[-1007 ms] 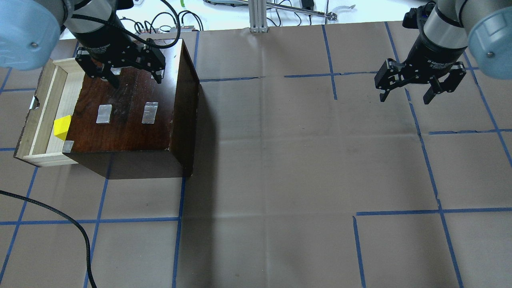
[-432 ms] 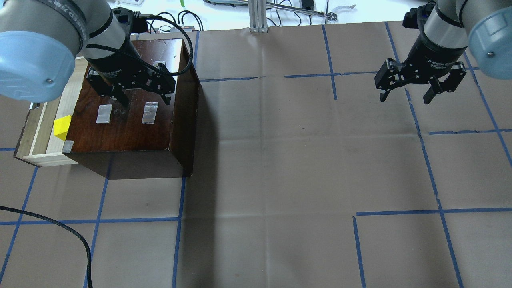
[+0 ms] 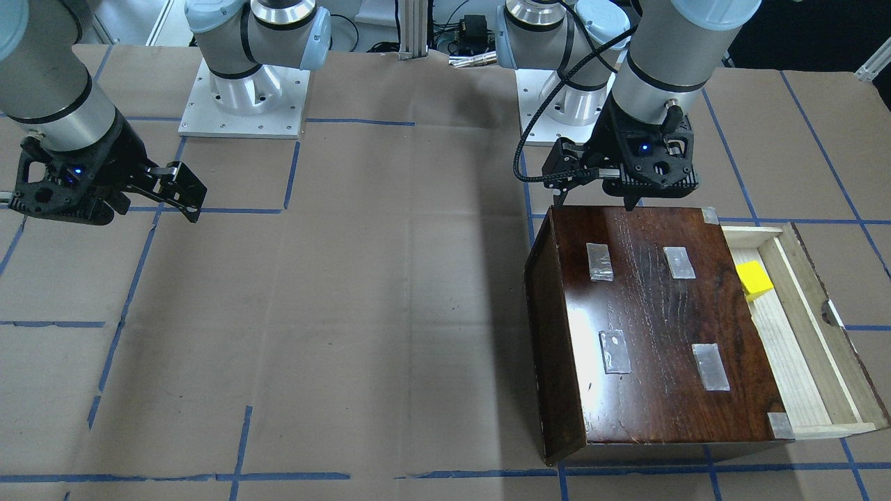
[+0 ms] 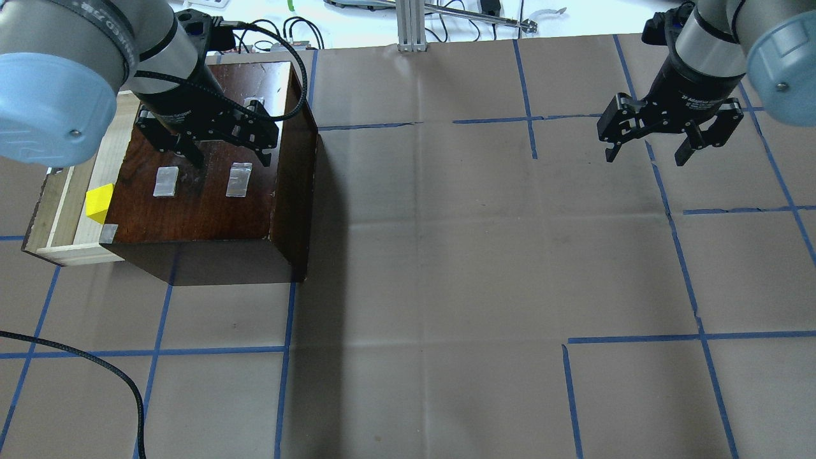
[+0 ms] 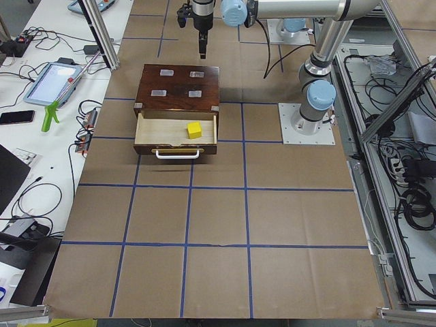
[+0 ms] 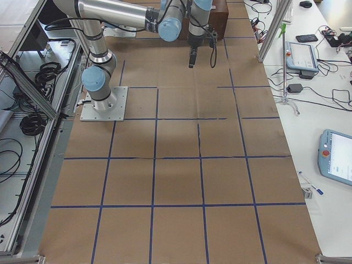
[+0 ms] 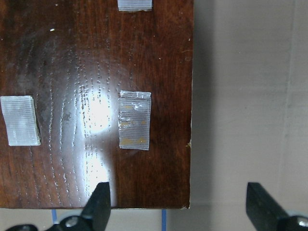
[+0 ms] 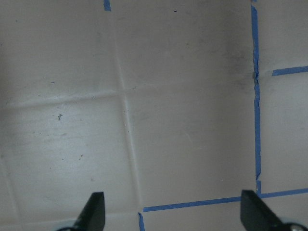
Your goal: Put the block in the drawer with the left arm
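Resting in the shallow, pale raw-wood drawer (image 4: pixel 67 191) that juts from the glossy dark box (image 4: pixel 210 210), the small yellow cube of a block (image 4: pixel 99 203) sits beside the box's edge. The left gripper (image 4: pixel 231 159) hovers over the taped lid, black fingers spread wide, empty; the right gripper (image 4: pixel 646 157) likewise gapes empty

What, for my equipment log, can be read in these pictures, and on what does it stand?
"Adaptive Gripper": white print on the body of the right gripper, barely legible in the overhead view.
White print on the left gripper: too blurred to read.
White letters on the left arm: cut off, unreadable.
No text on the box, drawer or block.
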